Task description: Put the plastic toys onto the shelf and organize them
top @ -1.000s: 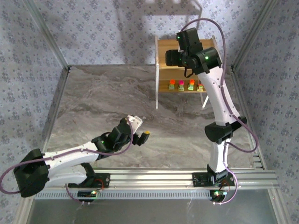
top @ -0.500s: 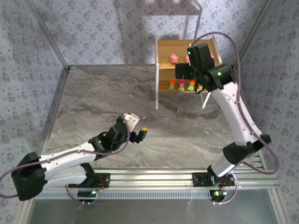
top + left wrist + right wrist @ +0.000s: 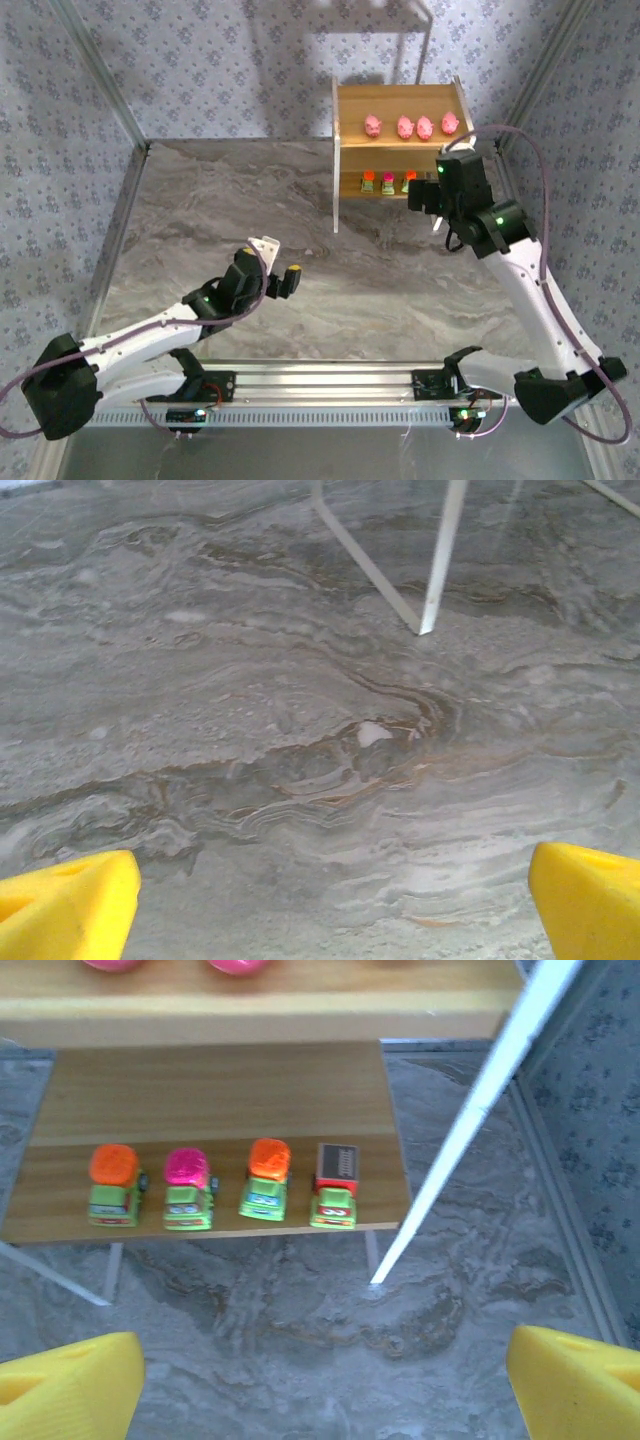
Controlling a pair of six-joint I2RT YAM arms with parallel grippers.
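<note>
Grey-veined marble-look table (image 3: pixel 220 220) underneath everything. At back of it, right of centre, two-tier shelf (image 3: pixel 352 105): light-brown wooden boards, thin white metal frames. Left gripper (image 3: pixel 328 905) low over bare tabletop, well apart from shelf, yellow pads (image 3: pixel 65 905) spread wide, nothing between. Right gripper (image 3: pixel 322 1385) just in front of lower board, facing it, pads likewise parted, holding nothing. On upper board, four pink pigs (image 3: pixel 405 127) in a row. On lower board, near front edge, four blocky toys (image 3: pixel 265 1179) side by side: orange top, pink top, orange top, then grey top; green-yellow bases. Front markings on these too blurred to read.
</note>
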